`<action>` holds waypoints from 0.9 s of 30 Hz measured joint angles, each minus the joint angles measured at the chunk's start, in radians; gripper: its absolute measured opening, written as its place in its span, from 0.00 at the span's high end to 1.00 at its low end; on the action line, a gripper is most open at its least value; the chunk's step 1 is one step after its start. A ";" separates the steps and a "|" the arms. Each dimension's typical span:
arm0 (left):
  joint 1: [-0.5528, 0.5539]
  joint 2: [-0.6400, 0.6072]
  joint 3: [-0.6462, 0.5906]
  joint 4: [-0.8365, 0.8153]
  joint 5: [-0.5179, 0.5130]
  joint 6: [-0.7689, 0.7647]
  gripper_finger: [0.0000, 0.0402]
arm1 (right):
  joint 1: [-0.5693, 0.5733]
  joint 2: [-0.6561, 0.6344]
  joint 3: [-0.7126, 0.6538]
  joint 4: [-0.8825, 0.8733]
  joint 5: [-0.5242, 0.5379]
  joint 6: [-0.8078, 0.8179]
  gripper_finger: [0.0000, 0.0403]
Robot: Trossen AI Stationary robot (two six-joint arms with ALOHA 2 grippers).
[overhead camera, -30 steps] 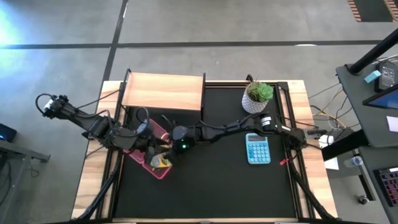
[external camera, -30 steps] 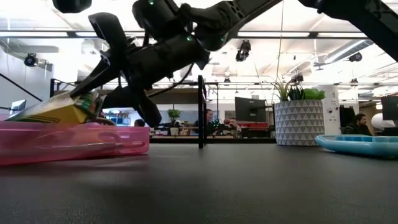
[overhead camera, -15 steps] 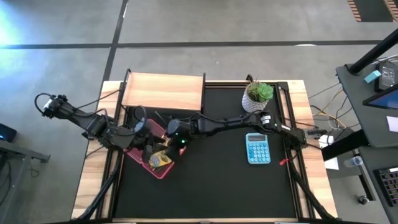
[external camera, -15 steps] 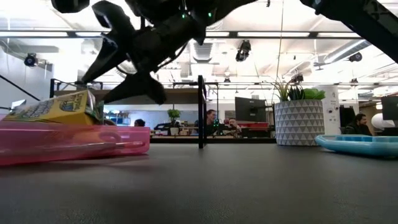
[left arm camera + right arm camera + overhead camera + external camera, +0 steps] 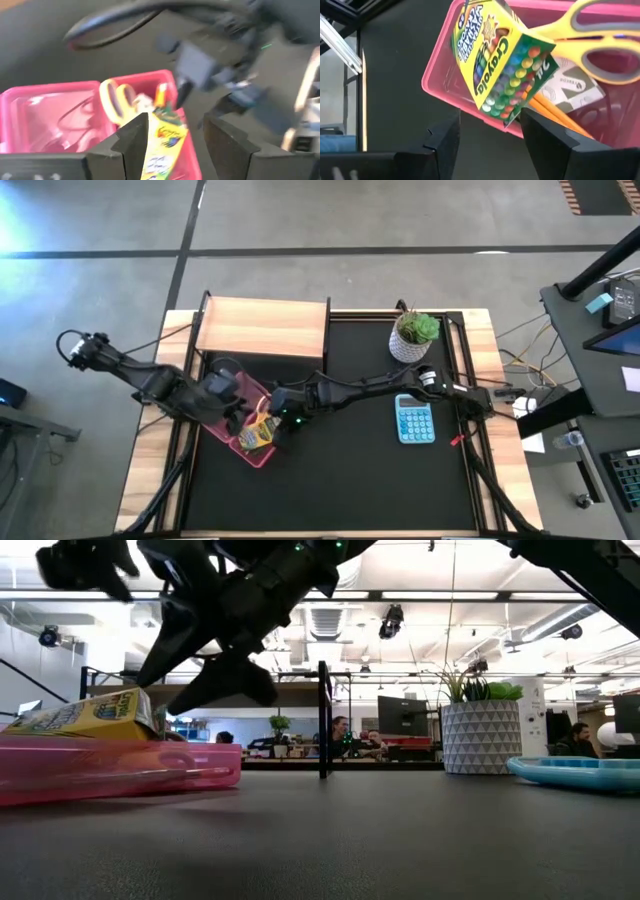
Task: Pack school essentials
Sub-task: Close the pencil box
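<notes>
Your crayon box (image 5: pixel 497 60) lies tilted in the pink tray (image 5: pixel 440 80) atop the yellow-handled scissors (image 5: pixel 600 47) and pencils (image 5: pixel 555 112). Your right pincer (image 5: pixel 490 137) hovers just above, spread and empty. Your left pincer (image 5: pixel 175 145) hovers over the tray, also spread.

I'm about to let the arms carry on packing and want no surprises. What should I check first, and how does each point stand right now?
1. Crayon box inside the pink tray: not ok; it lies tilted, one end propped on the rim.
2. Right gripper released: ok; fingers open and empty, just outside the tray beside the crayon box.
3. Left gripper free: ok; open, holding nothing, hovering above the tray.
4. Scissors packed: ok; they lie in the tray over the white patterned square.
5. Pencils packed: ok; in the tray under the crayon box.
6. Arms apart: cannot tell; both grippers crowd the same end of the tray.
</notes>
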 joint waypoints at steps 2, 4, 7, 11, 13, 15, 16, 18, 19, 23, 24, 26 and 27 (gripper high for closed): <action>0.000 0.025 0.000 -0.034 0.000 -0.024 0.57 | 0.000 0.000 -0.004 0.015 0.010 -0.008 0.53; 0.000 0.057 0.000 -0.075 0.001 -0.029 0.57 | 0.000 0.000 -0.011 0.036 0.056 -0.021 0.54; 0.000 0.118 0.000 -0.124 0.001 -0.031 0.57 | 0.002 0.000 -0.034 0.073 0.079 -0.027 0.55; 0.000 0.201 0.000 -0.160 0.002 -0.031 0.57 | 0.002 0.001 -0.093 0.194 0.081 -0.045 0.56; 0.000 0.233 -0.001 -0.171 0.009 -0.031 0.57 | 0.001 0.001 -0.131 0.267 0.081 -0.047 0.57; 0.000 0.254 -0.001 -0.176 0.030 -0.032 0.57 | -0.001 0.001 -0.150 0.267 0.080 -0.040 0.58; 0.000 0.262 -0.001 -0.180 0.036 -0.032 0.57 | -0.002 0.000 -0.151 0.240 0.077 -0.039 0.58; 0.000 0.271 -0.001 -0.199 0.047 -0.043 0.57 | -0.004 -0.002 -0.144 0.168 0.077 -0.049 0.59; 0.000 0.271 -0.001 -0.213 0.046 -0.054 0.57 | -0.004 -0.008 -0.136 0.138 0.078 -0.058 0.59; 0.000 0.255 -0.001 -0.318 0.038 -0.129 0.57 | 0.000 -0.043 -0.110 0.049 0.082 -0.090 0.60; 0.000 0.251 -0.001 -0.354 0.030 -0.159 0.57 | 0.004 -0.050 -0.109 0.030 0.082 -0.091 0.61; 0.000 0.241 -0.001 -0.418 0.027 -0.220 0.57 | 0.014 -0.061 -0.114 0.011 0.087 -0.092 0.61; 0.000 0.238 -0.001 -0.444 0.027 -0.247 0.57 | 0.018 -0.062 -0.119 0.007 0.103 -0.092 0.62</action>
